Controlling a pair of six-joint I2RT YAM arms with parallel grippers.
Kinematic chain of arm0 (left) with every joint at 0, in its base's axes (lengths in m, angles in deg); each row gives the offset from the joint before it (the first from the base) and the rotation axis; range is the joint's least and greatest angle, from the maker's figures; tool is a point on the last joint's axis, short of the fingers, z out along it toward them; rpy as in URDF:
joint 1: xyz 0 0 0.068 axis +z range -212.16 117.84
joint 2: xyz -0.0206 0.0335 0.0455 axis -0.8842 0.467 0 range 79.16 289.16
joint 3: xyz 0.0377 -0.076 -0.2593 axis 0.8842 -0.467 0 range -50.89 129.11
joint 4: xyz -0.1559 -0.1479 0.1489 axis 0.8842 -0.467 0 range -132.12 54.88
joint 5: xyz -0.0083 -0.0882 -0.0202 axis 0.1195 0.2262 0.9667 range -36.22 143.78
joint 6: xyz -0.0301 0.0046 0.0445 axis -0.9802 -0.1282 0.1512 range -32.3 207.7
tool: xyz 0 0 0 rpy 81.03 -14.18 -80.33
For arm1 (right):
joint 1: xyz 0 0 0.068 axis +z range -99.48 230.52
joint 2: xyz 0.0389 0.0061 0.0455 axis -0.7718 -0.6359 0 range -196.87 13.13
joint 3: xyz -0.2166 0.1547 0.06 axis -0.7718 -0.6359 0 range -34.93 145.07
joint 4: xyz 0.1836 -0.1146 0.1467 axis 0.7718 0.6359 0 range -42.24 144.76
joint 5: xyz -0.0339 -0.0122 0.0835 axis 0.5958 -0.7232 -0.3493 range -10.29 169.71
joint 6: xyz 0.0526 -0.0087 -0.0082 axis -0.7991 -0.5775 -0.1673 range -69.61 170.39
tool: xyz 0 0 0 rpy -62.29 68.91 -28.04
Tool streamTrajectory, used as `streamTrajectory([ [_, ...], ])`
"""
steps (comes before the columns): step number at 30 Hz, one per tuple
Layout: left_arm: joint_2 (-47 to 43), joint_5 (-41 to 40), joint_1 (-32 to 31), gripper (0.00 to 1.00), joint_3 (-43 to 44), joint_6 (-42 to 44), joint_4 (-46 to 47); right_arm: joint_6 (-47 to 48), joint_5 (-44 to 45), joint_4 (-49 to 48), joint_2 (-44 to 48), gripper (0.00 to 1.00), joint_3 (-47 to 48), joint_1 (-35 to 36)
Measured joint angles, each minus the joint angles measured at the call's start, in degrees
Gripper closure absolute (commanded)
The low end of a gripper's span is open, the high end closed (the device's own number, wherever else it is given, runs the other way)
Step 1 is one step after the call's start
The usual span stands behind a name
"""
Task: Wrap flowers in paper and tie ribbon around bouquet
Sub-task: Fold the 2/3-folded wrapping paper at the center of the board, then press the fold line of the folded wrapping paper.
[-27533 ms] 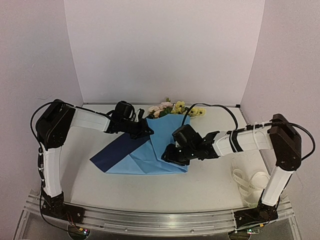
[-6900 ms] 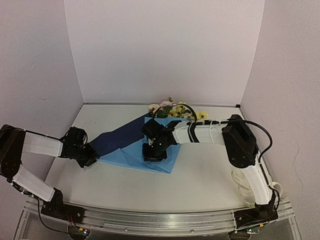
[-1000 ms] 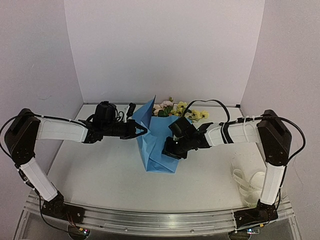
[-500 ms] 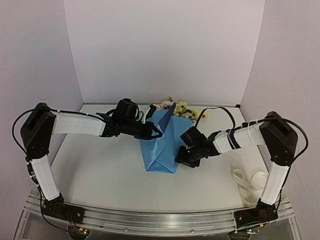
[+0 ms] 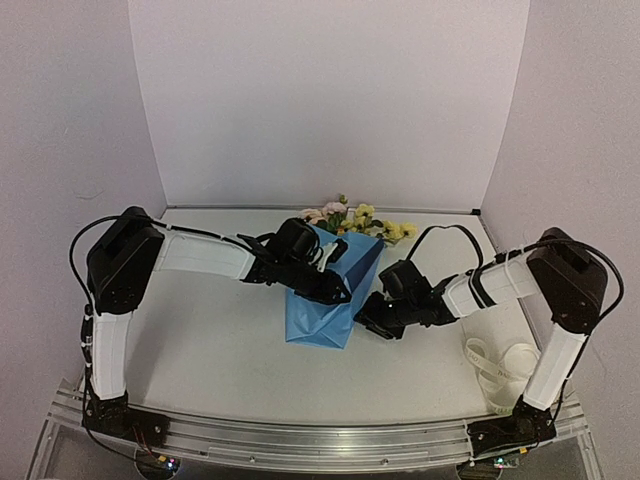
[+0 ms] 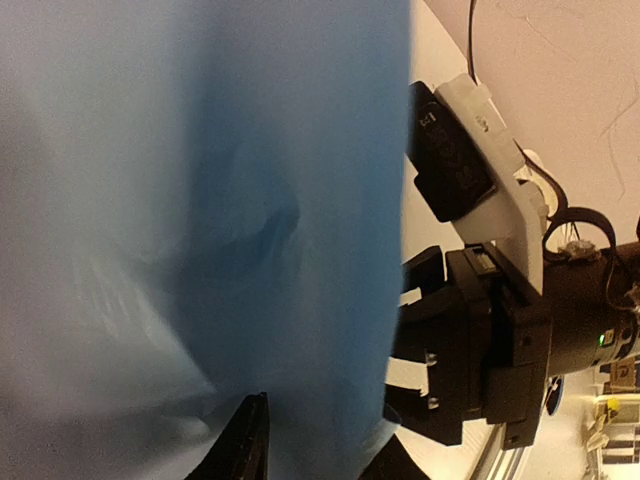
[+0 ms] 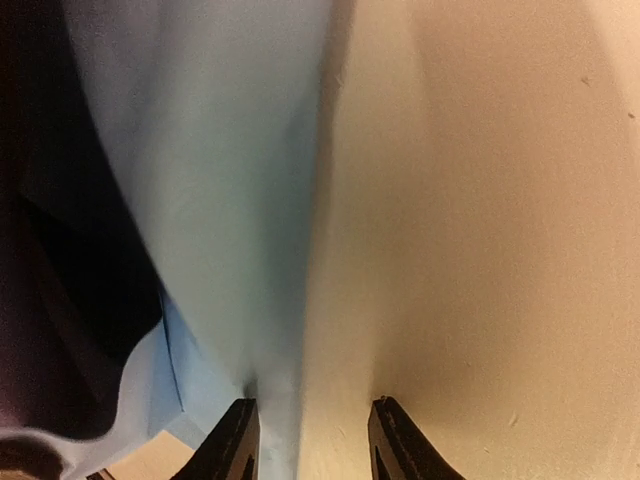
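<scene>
Table [image 5: 200, 350]: pale flat surface; carries every item listed below.
Paper [image 5: 315, 315]: bright blue sheet, folded over into a narrow wrap at the table centre. Its closed end points to 6 o'clock and its wider end to 12 o'clock. The right side stands up off the table as a tilted flap.
Flowers [image 5: 350, 215]: pink and yellow blossoms with dark leaves, at 12 o'clock from the table centre. They show just past the far end of the paper; the stems are hidden.
Ribbon [image 5: 500, 365]: cream-white, in loose loops at 4 o'clock, near the right arm's base, well apart from the paper.
Left gripper [image 5: 342, 293]: reaches in from 9 o'clock across the top of the paper. In the wrist view the two fingertips stand apart with the blue sheet running between them; no clamp on it is visible.
Right gripper [image 5: 366, 321]: low at the paper's 3 o'clock edge. The fingers are spread, with the paper's edge just beside one finger and bare table in the gap.
</scene>
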Motion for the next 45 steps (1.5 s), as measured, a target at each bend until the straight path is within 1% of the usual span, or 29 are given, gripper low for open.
streamTrajectory([
  [4,0.2,0.0,0.1,0.70,0.1,0.4,-0.5,-0.8,0.8,0.5,2.5,0.60,-2.3,0.0],
  [6,0.2,0.1,0.2,0.69,0.1,0.4,-0.5,-1.1,1.5,1.3,4.6,0.59,-3.7,0.0],
  [10,0.3,0.5,0.2,0.62,0.1,0.2,-0.3,-1.6,3.3,2.7,10.1,0.54,-6.4,0.0],
  [12,0.6,0.9,0.2,0.55,0.1,0.3,0.2,-1.8,4.0,3.4,12.4,0.52,-6.7,0.0],
  [14,1.0,1.5,0.2,0.51,0.1,0.1,0.6,-1.8,4.6,3.7,14.3,0.49,-6.7,0.0],
  [16,1.1,2.0,0.2,0.49,0.1,0.1,0.6,-1.8,5.1,4.2,15.8,0.48,-6.5,-0.1],
  [20,1.1,2.7,0.2,0.51,0.1,0.1,1.1,-1.8,5.8,4.8,17.0,0.44,-5.6,-0.8],
  [23,1.2,3.3,0.2,0.52,0.1,0.1,1.6,-2.0,5.7,4.9,17.0,0.38,-4.9,-2.0],
  [28,1.7,3.7,0.2,0.54,0.1,0.1,2.2,-2.4,4.3,4.6,15.5,0.38,-2.6,-3.9],
  [30,1.9,3.7,0.2,0.54,0.1,0.1,2.3,-2.6,3.3,4.3,13.9,0.40,-1.1,-4.5],
  [36,2.2,3.8,0.2,0.55,0.1,0.1,2.6,-3.5,0.3,3.6,7.7,0.51,3.4,-5.0],
  [39,2.4,3.8,0.2,0.55,0.1,0.1,2.6,-4.3,-0.9,3.3,5.0,0.55,4.2,-5.2],
  [42,2.6,4.1,0.2,0.55,0.1,0.1,2.6,-4.9,-1.5,3.3,3.4,0.64,4.2,-5.4],
  [44,2.6,4.2,0.2,0.54,0.1,0.1,2.6,-5.3,-1.9,3.3,2.8,0.73,4.2,-5.6],
  [45,2.6,4.2,0.2,0.53,0.1,0.1,2.6,-5.4,-2.0,3.3,2.7,0.80,4.2,-5.7],
])
